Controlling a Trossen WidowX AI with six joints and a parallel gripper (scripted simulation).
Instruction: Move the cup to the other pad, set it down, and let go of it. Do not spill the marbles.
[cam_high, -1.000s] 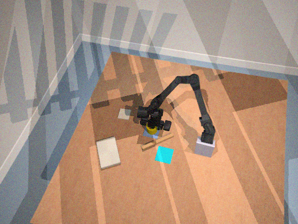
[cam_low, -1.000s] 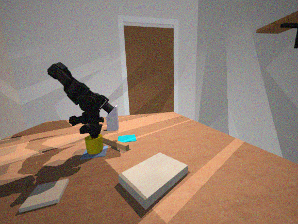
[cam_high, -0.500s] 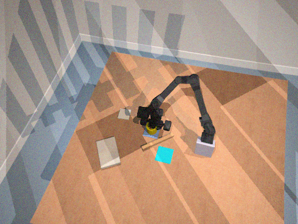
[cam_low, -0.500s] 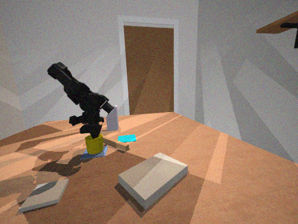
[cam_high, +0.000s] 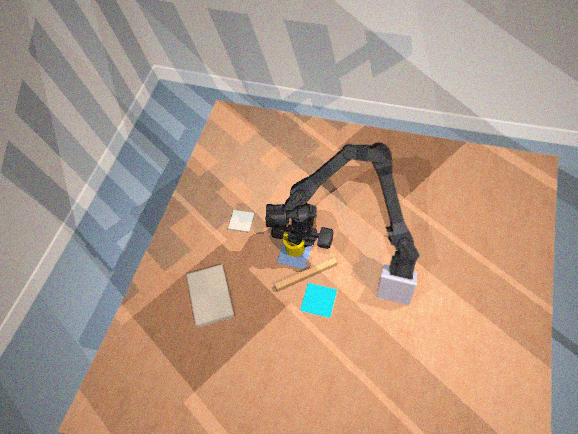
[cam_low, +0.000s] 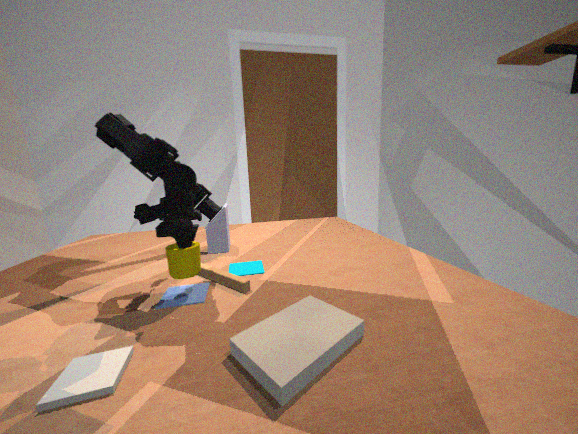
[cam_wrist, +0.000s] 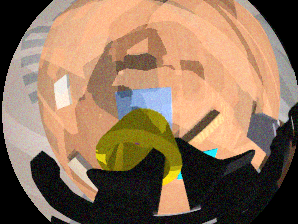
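Cup (cam_low: 183, 260), yellow and upright, hangs in the air above the blue pad (cam_low: 182, 295), clear of the counter (cam_low: 400, 325). The claw (cam_low: 181, 239) comes down from above and is clamped on the cup's rim. A wooden stick (cam_low: 226, 281) lies between the blue pad and the bright cyan pad (cam_low: 246, 268). Any marbles inside are too small to make out.

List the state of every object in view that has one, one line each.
tool: shut on the yellow cup's rim
yellow cup: upright, lifted off the blue pad
blue pad: bare, in shadow
cyan pad: flat, nothing on it
wooden stick: lying between the pads
beige block: lying flat
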